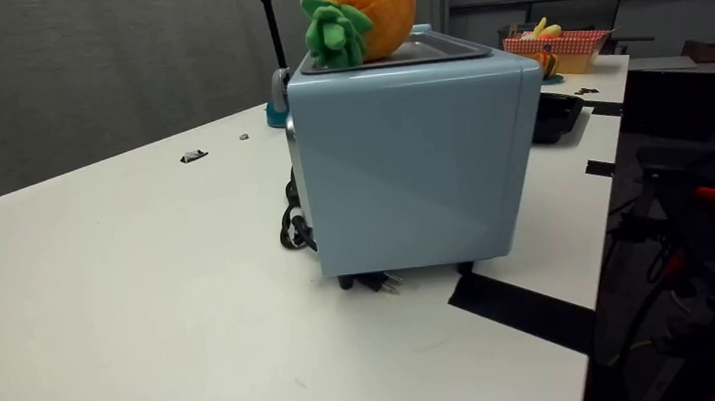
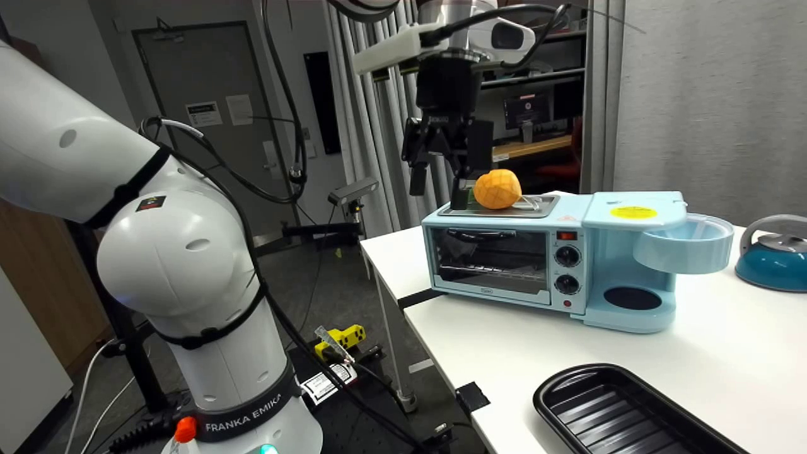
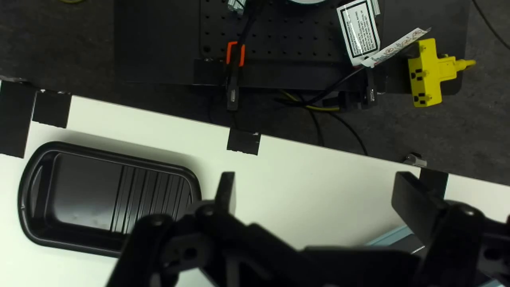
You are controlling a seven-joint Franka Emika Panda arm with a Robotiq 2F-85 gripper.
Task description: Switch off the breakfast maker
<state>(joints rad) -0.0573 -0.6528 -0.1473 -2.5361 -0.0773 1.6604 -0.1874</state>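
Note:
The breakfast maker is a boxy pale blue appliance on the white table; it also shows in an exterior view. Its front has a glass oven door, a red switch, an upper black knob and a lower black knob. I cannot tell the switch position. The wrist view shows only an edge of it, partly behind a finger. My gripper is open and empty, fingers pointing down, near the oven's left end in that view. Its fingers are wide apart in the wrist view.
An orange plush pineapple lies on the maker's top tray; it also shows in an exterior view. A pale blue round holder juts from the maker's side. A black pan and a teal kettle stand on the table.

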